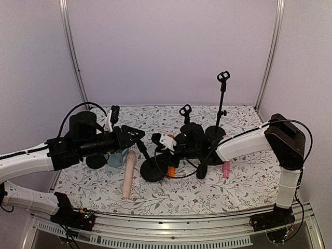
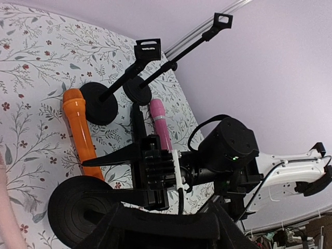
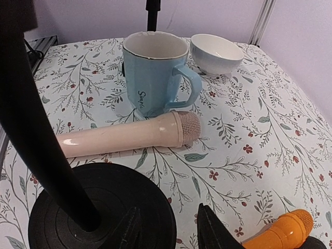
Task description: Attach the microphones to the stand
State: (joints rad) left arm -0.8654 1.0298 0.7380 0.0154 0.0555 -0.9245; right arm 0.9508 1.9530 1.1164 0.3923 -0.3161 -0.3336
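Note:
A black stand with a round base (image 1: 154, 171) stands mid-table, its pole (image 3: 36, 129) leaning toward my left gripper (image 1: 138, 136), which appears shut on the pole's upper end and fills the bottom of the left wrist view (image 2: 155, 225). My right gripper (image 3: 171, 231) is open and empty, one finger over the base (image 3: 104, 207), the other over bare cloth. The beige-pink microphone (image 3: 124, 136) lies just beyond the base. The orange microphone (image 3: 282, 231) lies right of the fingers. The black microphone (image 2: 137, 122) and bright pink microphone (image 2: 161, 124) lie farther right.
A blue mug (image 3: 155, 72) and a white bowl (image 3: 215, 52) stand behind the beige microphone. Three more stands with empty clips are at the back: a short one (image 1: 185, 111), a tall one (image 1: 223, 83) and one at the left (image 1: 114, 111).

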